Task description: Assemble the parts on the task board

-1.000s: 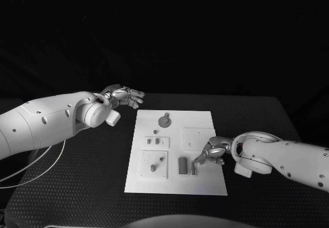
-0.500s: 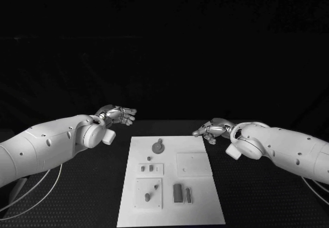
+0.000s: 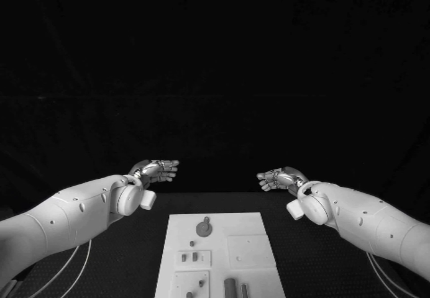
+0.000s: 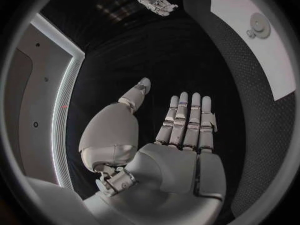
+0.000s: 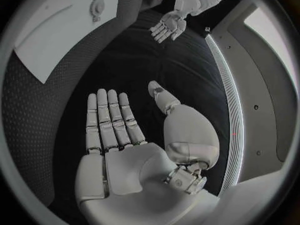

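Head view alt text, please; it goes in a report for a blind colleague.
Both hands, left and right, are raised beyond the far end of the white board, fingers apart and holding nothing. Small parts lie on the board below.

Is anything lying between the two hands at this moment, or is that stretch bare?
Bare: in the head view, only dark background separates the left hand from the right hand; the task board lies nearer the robot.

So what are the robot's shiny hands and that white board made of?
The left hand and right hand look like metal with a satin silver sheen. The task board looks like matte white plastic, flat and glare-free, though I can't be sure.
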You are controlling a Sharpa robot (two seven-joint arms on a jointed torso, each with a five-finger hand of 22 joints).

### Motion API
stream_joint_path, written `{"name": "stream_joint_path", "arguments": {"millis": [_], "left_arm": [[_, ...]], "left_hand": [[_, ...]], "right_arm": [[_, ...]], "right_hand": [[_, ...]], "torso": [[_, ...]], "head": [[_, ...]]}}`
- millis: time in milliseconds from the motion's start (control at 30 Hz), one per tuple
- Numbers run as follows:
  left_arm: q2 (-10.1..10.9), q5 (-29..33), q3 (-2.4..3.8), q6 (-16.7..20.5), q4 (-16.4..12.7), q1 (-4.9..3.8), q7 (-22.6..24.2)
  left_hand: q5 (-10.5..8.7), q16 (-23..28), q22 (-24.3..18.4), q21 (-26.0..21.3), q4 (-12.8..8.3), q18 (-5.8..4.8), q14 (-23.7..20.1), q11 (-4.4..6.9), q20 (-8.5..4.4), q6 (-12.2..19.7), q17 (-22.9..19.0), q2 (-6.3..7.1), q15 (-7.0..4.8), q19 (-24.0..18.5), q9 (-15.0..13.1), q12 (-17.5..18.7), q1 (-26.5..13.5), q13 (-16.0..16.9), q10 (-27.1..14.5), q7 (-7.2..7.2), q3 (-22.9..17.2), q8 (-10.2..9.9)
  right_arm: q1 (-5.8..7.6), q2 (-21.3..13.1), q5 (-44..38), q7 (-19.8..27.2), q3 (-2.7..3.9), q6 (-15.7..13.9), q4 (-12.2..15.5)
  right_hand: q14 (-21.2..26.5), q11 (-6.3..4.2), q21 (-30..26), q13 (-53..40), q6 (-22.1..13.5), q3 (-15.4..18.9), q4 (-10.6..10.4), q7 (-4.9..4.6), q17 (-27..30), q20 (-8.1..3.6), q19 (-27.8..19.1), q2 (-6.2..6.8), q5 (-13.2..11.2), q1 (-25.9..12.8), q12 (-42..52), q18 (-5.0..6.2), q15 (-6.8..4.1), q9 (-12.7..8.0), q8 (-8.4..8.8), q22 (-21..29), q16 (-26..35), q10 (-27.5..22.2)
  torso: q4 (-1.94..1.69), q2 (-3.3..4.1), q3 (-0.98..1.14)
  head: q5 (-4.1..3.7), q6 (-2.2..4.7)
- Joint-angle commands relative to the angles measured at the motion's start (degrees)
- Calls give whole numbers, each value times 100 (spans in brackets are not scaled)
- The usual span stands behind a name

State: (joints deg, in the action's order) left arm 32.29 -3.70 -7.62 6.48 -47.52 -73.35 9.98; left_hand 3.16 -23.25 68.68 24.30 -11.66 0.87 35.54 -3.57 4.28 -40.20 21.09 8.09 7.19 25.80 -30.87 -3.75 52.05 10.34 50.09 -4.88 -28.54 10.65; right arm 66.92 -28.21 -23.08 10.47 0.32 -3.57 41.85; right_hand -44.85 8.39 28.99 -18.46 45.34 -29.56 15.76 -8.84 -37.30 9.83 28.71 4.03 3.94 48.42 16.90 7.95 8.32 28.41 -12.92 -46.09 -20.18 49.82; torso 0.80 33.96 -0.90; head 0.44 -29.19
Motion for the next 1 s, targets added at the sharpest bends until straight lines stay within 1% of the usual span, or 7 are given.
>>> {"name": "stream_joint_path", "arguments": {"millis": [33, 133, 167, 300, 333, 700, 1000], "left_arm": [[-59, 238, 5, -405, 87, 54, 217], [-82, 238, 5, -468, 122, 118, 224], [-49, 78, -2, -124, 92, 85, 48], [-9, 87, 22, -3, -43, 124, 109], [9, 92, 33, 52, -104, 141, 136], [466, 195, 303, 1428, -1638, 578, 820], [958, 306, 594, 2911, -3293, 1049, 1558]], "left_hand": [[-33, 66, -34, -99, 126, -87, -102, 32, 63, 64, -18, 86, 20, -79, -17, 4, -58, -71, -97, 18, -43, 5], [-33, 72, -34, -123, 180, -87, -109, 36, 72, 75, -14, 81, 18, -74, -31, -11, -67, -93, -76, 23, -63, 21], [-316, 2325, -2082, -2430, 1166, -87, -3554, 357, -428, 4020, -2109, -809, -719, -2580, 3087, 375, -5205, -1034, -5009, 488, 2854, -1065], [-316, 2325, -2733, -2430, 1166, -87, -3554, 357, -428, 4020, -2109, -809, -719, -2580, 3087, 375, -5205, -1034, -5009, 488, 2854, -1065], [-316, 2325, -6868, -2430, 1166, -87, -3554, 357, -428, 4020, -2109, -809, -719, -2580, 3087, 375, -5205, -1034, -5009, 488, 2854, -1065], [-316, 2325, -6868, -2430, 1166, -87, -3554, 357, -428, 4020, -2109, -809, -719, -2580, 3087, 375, -5205, -1034, -5009, 488, 2854, -1065], [-316, 2325, -6868, -2430, 1166, -87, -3554, 357, -428, 4020, -2109, -809, -719, -2580, 3087, 375, -5205, -1034, -5009, 488, 2854, -1065]], "right_arm": [[-13, 8, 383, 321, 30, 16, -25], [-15, -33, 385, 321, 32, 14, 19], [-15, -9, 152, 99, 30, -5, -5], [-33, -55, 212, 150, 28, -119, 130], [-42, -76, 240, 174, 27, -171, 191], [-252, -598, 927, 758, 8, -1461, 1726], [-486, -1177, 1689, 1406, -14, -2892, 3429]], "right_hand": [[61, 4, -276, 436, -113, 66, 10, 38, 320, 111, -143, -56, 41, -13, -454, -26, 8, -16, -15, 167, 344, 84], [73, 18, -357, 654, -158, 122, -26, 38, 493, 138, -168, -74, 66, -12, -667, -17, 18, -29, -39, 202, 460, 148], [4485, -839, -2899, 1846, -4534, 2956, -1576, 884, 3730, -983, -2871, -403, -394, -4842, -1690, -795, -832, -2841, 1292, 4609, 2018, -4982], [4485, -839, -2899, 1846, -4534, 2956, -1576, 884, 3730, -983, -2871, -403, -394, -4842, -1690, -795, -832, -2841, 1292, 4609, 2018, -4982], [4485, -839, -2899, 1846, -4534, 2956, -1576, 884, 3730, -983, -2871, -403, -394, -4842, -1690, -795, -832, -2841, 1292, 4609, 2018, -4982], [4485, -839, -2899, 1846, -4534, 2956, -1576, 884, 3730, -983, -2871, -403, -394, -4842, -1690, -795, -832, -2841, 1292, 4609, 2018, -4982], [4485, -839, -2899, 1846, -4534, 2956, -1576, 884, 3730, -983, -2871, -403, -394, -4842, -1690, -795, -832, -2841, 1292, 4609, 2018, -4982]], "torso": [[13, -100, 42], [6, -117, 65], [7, -62, 24], [-2, -85, 31], [-7, -96, 34], [-75, -265, 86], [-80, -278, 90]], "head": [[65, 138], [87, 180], [52, 117], [41, 47], [36, 16], [-38, -482], [-44, -519]]}}
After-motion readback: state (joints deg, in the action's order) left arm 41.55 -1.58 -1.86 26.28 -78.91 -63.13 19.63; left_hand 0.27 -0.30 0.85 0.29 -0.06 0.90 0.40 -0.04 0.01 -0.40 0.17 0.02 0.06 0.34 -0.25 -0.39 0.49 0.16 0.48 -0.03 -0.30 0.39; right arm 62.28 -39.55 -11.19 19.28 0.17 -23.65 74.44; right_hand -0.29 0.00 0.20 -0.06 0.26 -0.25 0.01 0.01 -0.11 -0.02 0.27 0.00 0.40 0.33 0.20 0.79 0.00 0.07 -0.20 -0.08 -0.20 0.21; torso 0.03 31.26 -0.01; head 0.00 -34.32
